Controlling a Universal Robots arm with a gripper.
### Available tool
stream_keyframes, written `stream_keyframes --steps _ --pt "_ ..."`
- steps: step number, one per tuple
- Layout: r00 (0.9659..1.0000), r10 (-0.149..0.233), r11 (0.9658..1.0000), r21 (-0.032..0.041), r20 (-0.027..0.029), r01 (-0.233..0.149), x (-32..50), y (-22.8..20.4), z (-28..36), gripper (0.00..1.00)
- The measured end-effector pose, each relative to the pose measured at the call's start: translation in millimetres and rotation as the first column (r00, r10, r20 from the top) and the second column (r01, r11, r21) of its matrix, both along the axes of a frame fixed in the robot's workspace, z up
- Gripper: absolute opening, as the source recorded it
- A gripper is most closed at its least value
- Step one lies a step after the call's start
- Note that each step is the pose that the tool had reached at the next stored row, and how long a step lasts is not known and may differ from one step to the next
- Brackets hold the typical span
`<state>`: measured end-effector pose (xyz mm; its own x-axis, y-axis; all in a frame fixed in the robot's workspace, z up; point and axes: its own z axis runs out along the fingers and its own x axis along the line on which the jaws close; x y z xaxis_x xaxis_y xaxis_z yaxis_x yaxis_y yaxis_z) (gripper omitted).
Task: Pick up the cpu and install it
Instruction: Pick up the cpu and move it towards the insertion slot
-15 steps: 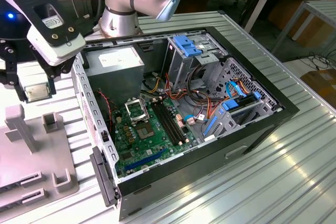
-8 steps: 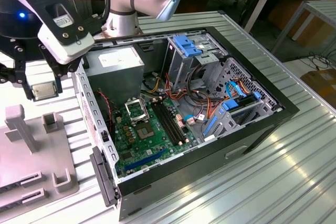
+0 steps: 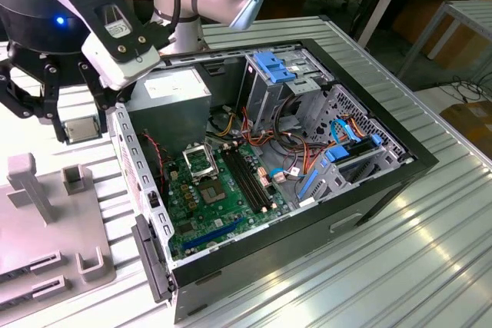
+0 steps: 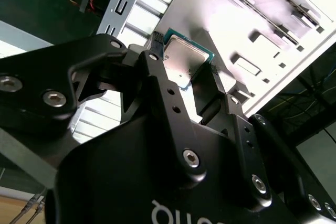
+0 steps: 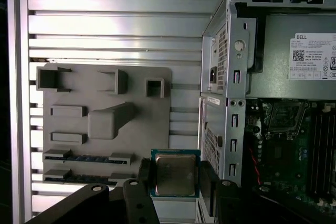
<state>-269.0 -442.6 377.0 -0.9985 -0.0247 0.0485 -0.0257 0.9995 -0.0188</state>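
Tool [image 5: 176,181] clamps cpu [image 5: 175,174]; power supply [image 5: 275,72] bears label [image 5: 313,56].

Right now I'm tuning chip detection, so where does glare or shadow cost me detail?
Second wrist view: the grey fixture plate is blown out white, yet the cpu reads clearly. First wrist view: cpu evenly lit, the motherboard dim. Exterior view: glare streaks on the ribbed table.

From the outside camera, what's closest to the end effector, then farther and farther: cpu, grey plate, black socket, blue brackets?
1. cpu, held in the end effector.
2. grey plate, just below it.
3. black socket, inside the case.
4. blue brackets, at the exterior view's right.
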Motion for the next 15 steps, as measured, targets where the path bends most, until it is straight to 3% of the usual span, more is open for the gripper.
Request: stream_keyframes --steps 5,15 --pt "1.0000 0.000 1.0000 0.0001 0.0061 0.000 1.7 0.0 -0.1 0.47" --pt "1.0000 -0.001 1.0000 0.0000 0.0084 0.001 14.0 0.0 0.0 0.47"
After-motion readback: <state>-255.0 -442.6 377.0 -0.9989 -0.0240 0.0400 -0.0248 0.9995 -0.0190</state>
